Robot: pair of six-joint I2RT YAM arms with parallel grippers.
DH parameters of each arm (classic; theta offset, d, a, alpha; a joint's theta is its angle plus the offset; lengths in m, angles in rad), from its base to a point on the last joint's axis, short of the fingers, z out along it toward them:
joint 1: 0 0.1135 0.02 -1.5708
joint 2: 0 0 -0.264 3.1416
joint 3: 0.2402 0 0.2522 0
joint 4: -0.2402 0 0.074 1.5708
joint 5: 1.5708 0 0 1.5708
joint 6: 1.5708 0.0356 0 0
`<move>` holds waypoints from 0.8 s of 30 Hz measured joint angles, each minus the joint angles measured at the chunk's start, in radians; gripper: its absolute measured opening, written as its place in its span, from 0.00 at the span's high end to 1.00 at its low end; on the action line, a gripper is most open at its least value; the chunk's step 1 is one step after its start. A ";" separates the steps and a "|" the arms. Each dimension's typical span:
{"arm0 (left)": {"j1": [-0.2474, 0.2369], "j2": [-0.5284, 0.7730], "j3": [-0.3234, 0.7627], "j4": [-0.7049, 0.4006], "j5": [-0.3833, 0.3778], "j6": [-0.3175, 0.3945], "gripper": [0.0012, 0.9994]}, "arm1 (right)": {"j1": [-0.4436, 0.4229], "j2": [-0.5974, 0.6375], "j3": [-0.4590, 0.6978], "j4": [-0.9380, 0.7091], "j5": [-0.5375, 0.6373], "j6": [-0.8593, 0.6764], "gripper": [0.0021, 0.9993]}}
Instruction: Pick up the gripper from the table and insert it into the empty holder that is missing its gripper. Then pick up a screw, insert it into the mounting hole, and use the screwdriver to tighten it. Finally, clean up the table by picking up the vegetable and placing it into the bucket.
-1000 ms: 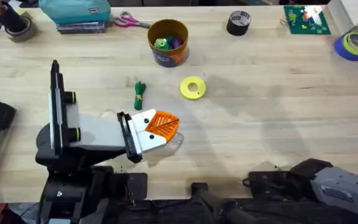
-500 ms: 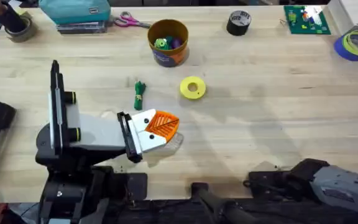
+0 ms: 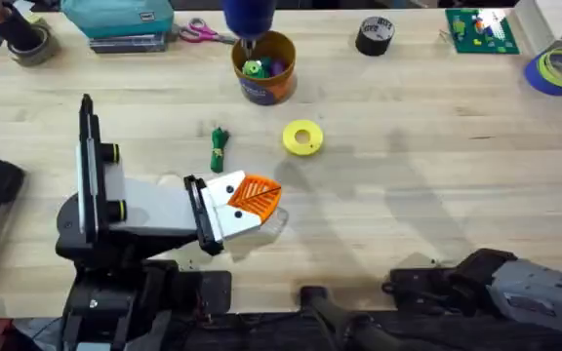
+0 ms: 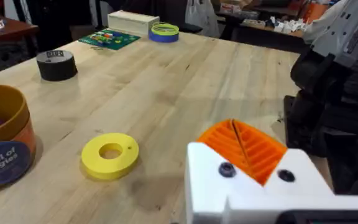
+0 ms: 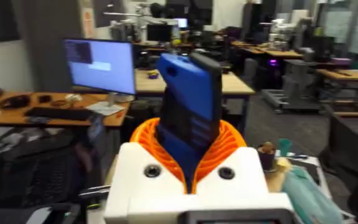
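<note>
The blue screwdriver (image 5: pixel 188 99) stands between the orange pads of my right gripper (image 5: pixel 188 149), which is shut on it. Overhead it shows blurred at the far edge (image 3: pixel 250 15), its metal tip over the bucket (image 3: pixel 263 66). The yellow-orange bucket (image 4: pixel 2 146) holds small green and purple toys. The dark green vegetable (image 3: pixel 220 148) lies on the table just beyond my left gripper (image 3: pixel 257 198). That gripper (image 4: pixel 244 146) rests low near the front, orange pads pressed together, holding nothing. The loose gripper piece, holder and screw are out of view.
A yellow ring disc (image 3: pixel 302 137) lies right of the vegetable. Along the far edge sit a black tape roll (image 3: pixel 375 35), blue tape roll (image 3: pixel 558 70), green board (image 3: pixel 481 29), scissors (image 3: pixel 203 34) and teal pouch (image 3: pixel 115 15).
The blue screwdriver has come into the overhead view at the far edge, above the bucket. Shadows on the table's right half have shifted. The left arm has not moved.
</note>
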 joint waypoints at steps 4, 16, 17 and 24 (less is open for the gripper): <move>0.000 0.000 0.000 0.000 0.000 0.000 0.99 | 0.019 0.000 0.000 0.000 -0.042 0.011 0.98; 0.000 0.000 0.000 0.000 0.000 0.000 0.99 | 0.083 0.000 -0.017 0.003 -0.073 0.003 0.98; 0.000 0.000 0.000 0.000 0.000 0.000 0.99 | 0.087 0.000 -0.022 0.003 -0.073 0.002 0.98; 0.000 0.000 0.000 0.000 0.000 0.000 0.99 | 0.103 0.000 -0.051 0.000 -0.095 -0.005 0.98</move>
